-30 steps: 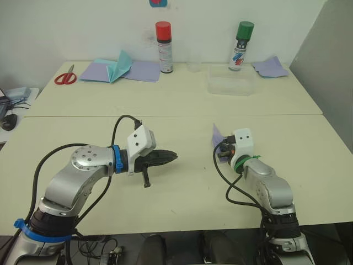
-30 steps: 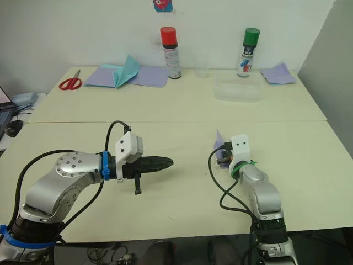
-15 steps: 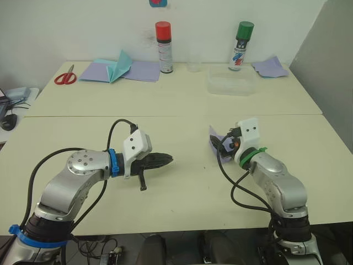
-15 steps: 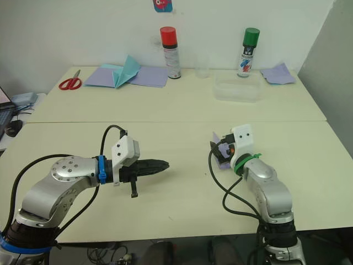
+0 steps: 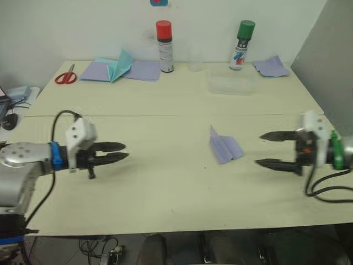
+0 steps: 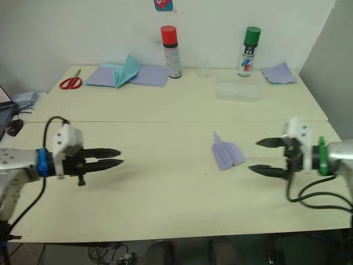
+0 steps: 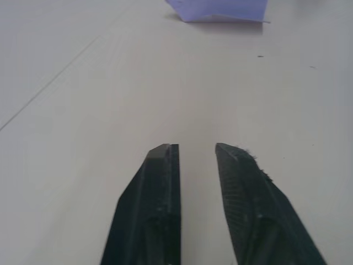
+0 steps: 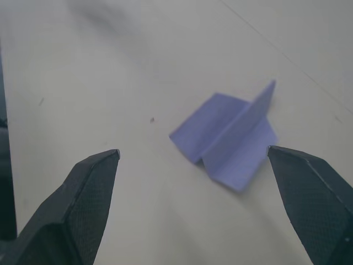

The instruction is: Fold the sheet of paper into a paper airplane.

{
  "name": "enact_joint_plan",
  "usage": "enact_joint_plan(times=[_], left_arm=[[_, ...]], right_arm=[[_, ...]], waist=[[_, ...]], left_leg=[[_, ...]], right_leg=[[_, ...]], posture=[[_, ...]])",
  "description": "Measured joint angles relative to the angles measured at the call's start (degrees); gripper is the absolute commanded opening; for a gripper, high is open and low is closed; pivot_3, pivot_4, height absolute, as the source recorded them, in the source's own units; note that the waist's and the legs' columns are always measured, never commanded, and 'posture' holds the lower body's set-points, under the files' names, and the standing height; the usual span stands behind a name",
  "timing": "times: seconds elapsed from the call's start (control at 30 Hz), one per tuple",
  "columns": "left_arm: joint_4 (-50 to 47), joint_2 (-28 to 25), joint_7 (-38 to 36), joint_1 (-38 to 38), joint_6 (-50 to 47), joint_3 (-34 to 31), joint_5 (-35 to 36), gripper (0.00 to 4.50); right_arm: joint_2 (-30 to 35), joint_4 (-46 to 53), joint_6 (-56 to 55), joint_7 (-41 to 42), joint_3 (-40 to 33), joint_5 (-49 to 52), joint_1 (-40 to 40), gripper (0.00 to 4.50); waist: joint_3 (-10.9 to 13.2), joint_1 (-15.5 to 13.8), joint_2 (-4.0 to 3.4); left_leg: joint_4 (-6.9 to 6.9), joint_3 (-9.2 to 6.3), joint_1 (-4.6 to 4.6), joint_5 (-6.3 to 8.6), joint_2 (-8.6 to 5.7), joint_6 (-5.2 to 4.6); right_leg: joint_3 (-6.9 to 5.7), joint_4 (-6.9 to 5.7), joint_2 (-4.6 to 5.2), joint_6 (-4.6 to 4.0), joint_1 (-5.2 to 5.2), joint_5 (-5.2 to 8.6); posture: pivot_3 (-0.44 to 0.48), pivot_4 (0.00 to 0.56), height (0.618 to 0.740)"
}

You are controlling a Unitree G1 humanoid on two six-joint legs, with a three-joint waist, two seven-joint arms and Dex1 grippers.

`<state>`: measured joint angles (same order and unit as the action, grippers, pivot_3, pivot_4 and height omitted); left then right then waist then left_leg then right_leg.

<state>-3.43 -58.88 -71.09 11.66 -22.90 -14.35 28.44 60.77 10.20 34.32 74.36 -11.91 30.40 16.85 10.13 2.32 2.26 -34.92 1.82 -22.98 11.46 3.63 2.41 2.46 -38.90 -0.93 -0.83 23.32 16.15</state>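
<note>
The sheet of paper lies folded as a small lavender paper airplane (image 5: 223, 146) on the middle of the near table, one flap standing up. Nothing touches it. My right gripper (image 5: 260, 149) hovers to its right, pointing at it with its jaws wide open and empty. In the right wrist view the paper airplane (image 8: 231, 143) sits ahead between the spread fingers (image 8: 88, 193). My left gripper (image 5: 124, 151) is far off to the left, pointing toward the paper, open by a narrow gap and empty. The left wrist view shows the paper airplane (image 7: 220, 8) well ahead of that gap.
Along the back stand a red-capped spray can (image 5: 164, 38), a green-capped one (image 5: 242, 37), a clear cup (image 5: 194, 62) and a clear plastic tray (image 5: 231, 81). Red scissors (image 5: 65, 77), a teal paper piece (image 5: 119, 65) on lavender sheets (image 5: 144, 70) and a rumpled lavender scrap (image 5: 270, 66) also lie there.
Both arms have drawn back outward from the table's middle. The right gripper opened wide and left the airplane lying free. The left gripper went from shut to a narrow gap.
</note>
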Motion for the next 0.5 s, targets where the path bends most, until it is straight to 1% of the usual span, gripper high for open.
enact_joint_plan(times=[0.1,0.2,0.33,0.5], left_arm=[[2.17,-0.45,-0.66,0.76,1.45,-0.99,-0.36,3.29],[5.08,-0.42,1.33,2.19,3.48,-1.12,-2.42,4.18],[8.36,-1.89,3.27,3.40,4.69,-1.04,-6.18,4.18],[8.49,-1.92,4.83,3.78,4.46,-1.04,-7.16,4.18]], right_arm=[[1.33,-4.22,-4.63,3.16,0.18,-1.51,0.06,4.50],[1.52,-7.26,-6.56,3.45,0.23,-2.33,0.88,4.50],[1.11,-7.67,-6.43,2.57,0.22,-2.13,1.91,4.50],[0.47,-7.87,-6.22,1.64,0.23,-2.11,2.01,4.50]], waist=[[0.01,0.00,-0.01],[0.01,0.01,-0.01],[0.01,0.09,-0.01],[0.01,-0.06,-0.02]], left_leg=[[0.00,0.00,0.01,0.00,0.00,0.00],[-0.01,0.04,0.00,0.00,0.00,0.01],[0.00,0.06,-0.03,0.00,0.00,0.01],[0.00,0.08,-0.05,0.00,0.00,0.01]], right_leg=[[0.02,-0.04,0.00,0.00,0.00,0.00],[0.03,-0.06,0.00,0.01,0.01,-0.01],[0.04,-0.06,0.01,0.01,0.04,-0.01],[0.04,-0.06,0.07,0.02,0.04,-0.01]], posture=[[0.000,0.150,0.740],[0.000,0.150,0.740],[0.000,0.150,0.740],[0.000,0.150,0.740]])
